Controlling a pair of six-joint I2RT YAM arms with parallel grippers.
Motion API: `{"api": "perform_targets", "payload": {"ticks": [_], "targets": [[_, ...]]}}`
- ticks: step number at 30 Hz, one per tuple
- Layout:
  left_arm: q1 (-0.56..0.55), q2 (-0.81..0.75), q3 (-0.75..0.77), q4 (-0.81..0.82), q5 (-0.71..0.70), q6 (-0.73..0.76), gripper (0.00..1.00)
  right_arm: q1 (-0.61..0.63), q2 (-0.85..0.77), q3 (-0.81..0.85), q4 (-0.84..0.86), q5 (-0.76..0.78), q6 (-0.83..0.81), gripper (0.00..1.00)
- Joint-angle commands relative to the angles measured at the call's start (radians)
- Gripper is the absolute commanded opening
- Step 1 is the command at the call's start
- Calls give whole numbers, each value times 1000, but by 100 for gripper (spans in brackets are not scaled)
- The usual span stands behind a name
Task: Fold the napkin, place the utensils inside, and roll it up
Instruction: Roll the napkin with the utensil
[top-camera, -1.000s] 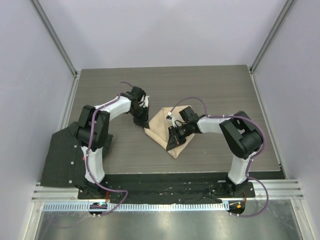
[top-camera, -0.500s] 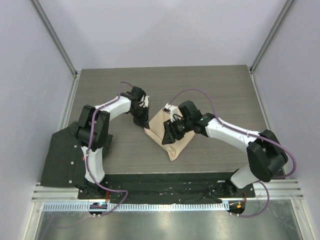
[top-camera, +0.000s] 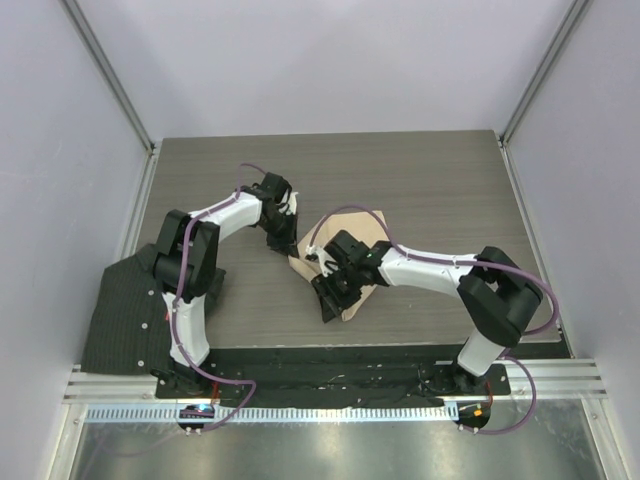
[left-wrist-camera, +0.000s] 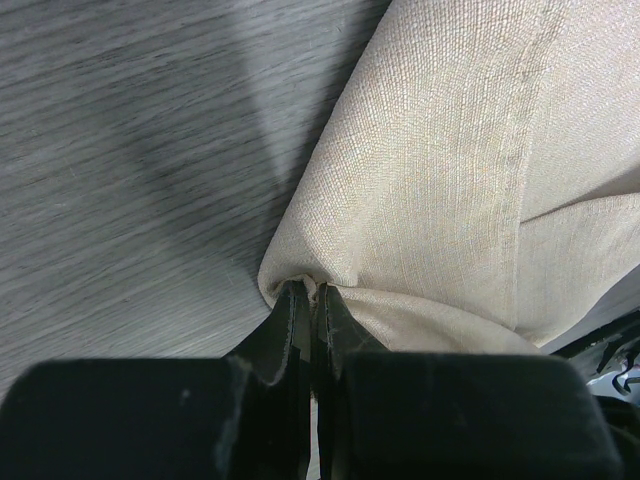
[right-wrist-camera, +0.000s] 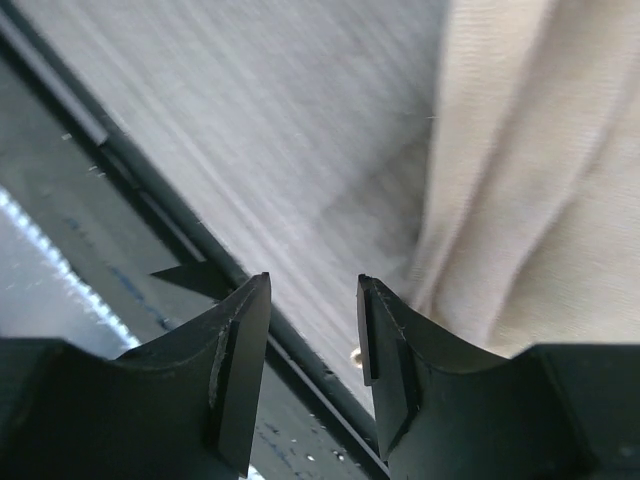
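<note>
The beige napkin (top-camera: 368, 230) lies folded and bunched on the grey table (top-camera: 420, 170), with my right arm across it. My left gripper (top-camera: 285, 244) is at its left corner, and in the left wrist view the left gripper (left-wrist-camera: 307, 292) is shut on a pinched fold of the napkin (left-wrist-camera: 450, 180). My right gripper (top-camera: 326, 303) hangs open at the napkin's near-left edge. In the right wrist view the right gripper (right-wrist-camera: 313, 292) has nothing between its fingers, and the napkin (right-wrist-camera: 530, 180) lies off to its right. The utensils are out of view.
A dark ribbed cloth (top-camera: 125, 310) lies at the table's near-left corner, partly over the edge. A black strip (right-wrist-camera: 200, 250) marks the table's front edge just below my right gripper. Enclosure walls stand left, right and behind.
My right gripper has opened and moved slightly toward the front edge, from on top of the napkin to its near-left edge. The left gripper has kept its pinch and place.
</note>
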Motion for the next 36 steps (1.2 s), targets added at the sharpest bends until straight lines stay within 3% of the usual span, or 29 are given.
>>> {"api": "perform_targets", "payload": {"ticks": [1,36], "targets": [[3,26,5,-17,-18,30,0,-2,7,71,-84,126,-37,48],[3,25,8,-22,-26,34,0,-67,-12,-30,-131,160,-35,46]]}}
